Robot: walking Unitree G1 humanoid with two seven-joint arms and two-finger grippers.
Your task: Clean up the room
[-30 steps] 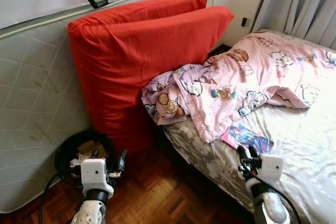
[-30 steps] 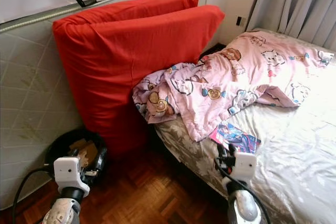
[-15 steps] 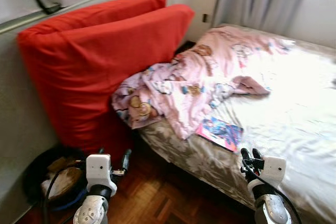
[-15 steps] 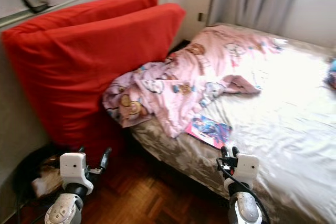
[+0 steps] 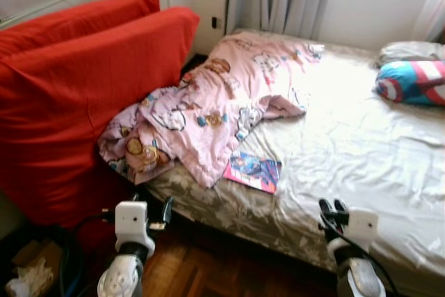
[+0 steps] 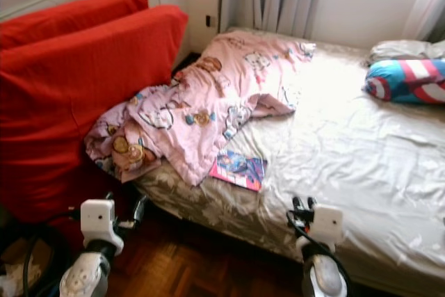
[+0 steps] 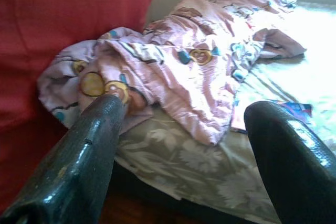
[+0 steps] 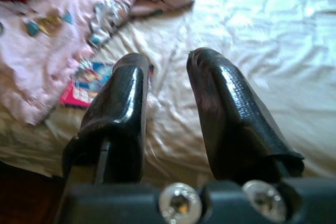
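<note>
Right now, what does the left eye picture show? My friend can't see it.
A bed with a rumpled pink cartoon blanket heaped at its near corner and a colourful magazine lying beside it. Big red cushions lean at the left, and a striped pillow sits far right. The left gripper hovers over the wooden floor, the right one over the edge of the bed.

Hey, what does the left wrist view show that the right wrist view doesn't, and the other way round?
The left wrist view alone takes in the big red cushion and the grey floral bed skirt, past the open left hand. The right wrist view alone takes in the wide stretch of shiny pale sheet, past the narrowly parted right hand. Both share the crumpled pink cartoon-print blanket and the colourful thin magazine on the bed.
</note>
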